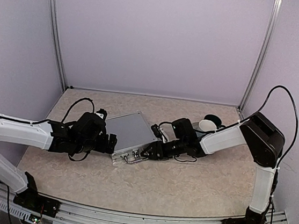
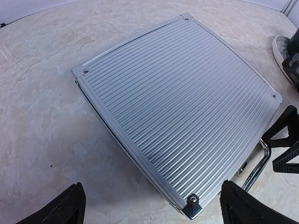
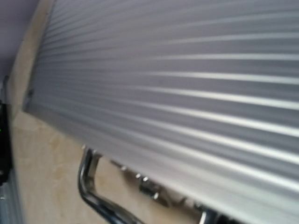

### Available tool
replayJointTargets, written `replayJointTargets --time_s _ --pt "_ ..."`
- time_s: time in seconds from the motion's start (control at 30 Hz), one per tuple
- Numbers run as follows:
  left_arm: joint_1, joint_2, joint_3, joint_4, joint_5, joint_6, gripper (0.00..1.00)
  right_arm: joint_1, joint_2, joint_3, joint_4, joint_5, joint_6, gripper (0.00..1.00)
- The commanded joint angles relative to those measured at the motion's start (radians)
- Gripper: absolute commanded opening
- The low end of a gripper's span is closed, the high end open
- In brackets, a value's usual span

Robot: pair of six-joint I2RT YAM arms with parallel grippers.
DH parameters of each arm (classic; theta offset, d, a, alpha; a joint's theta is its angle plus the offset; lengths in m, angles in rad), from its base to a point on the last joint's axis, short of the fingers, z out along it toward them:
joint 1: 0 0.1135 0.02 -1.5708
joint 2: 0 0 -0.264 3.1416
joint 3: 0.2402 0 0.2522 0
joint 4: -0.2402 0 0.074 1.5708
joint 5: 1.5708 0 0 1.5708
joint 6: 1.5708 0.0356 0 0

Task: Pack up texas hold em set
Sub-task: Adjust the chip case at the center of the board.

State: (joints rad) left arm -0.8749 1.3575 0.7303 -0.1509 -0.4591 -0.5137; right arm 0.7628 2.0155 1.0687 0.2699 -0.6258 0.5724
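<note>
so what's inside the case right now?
Can't see in: the case is shut, lying flat on the table. Only its ribbed lid, sides, latches and the handle show. Whatever is inside is covered by the lid.

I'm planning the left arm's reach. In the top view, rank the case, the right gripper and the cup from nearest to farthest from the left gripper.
1. case: right beside the left gripper, at its left-front corner.
2. right gripper: across the case's front edge, by the handle.
3. cup: far right, toward the back of the table.
</note>
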Motion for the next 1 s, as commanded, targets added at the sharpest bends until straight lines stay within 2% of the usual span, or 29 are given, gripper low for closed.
replayJointTargets --time_s 0.0,0.17,0.43,0.73,0.97 --pt "-0.040 0.007 0.037 0.018 -0.056 0.040 0.99 0.009 -0.071 -0.004 0.102 -0.127 0.051 0.63" --pt "-0.074 0.009 0.042 0.038 -0.072 0.063 0.99 -0.001 -0.107 -0.006 0.100 -0.130 0.056 0.61" --pt "-0.103 0.039 0.053 0.046 -0.063 0.086 0.99 -0.010 -0.074 0.034 0.089 -0.148 0.049 0.60" --pt "-0.185 0.064 0.026 0.074 -0.097 0.121 0.99 -0.019 -0.163 -0.039 -0.029 -0.050 -0.034 0.62" --pt "-0.192 0.081 0.022 0.050 -0.154 0.061 0.99 0.002 -0.137 -0.095 0.023 -0.020 -0.017 0.62"
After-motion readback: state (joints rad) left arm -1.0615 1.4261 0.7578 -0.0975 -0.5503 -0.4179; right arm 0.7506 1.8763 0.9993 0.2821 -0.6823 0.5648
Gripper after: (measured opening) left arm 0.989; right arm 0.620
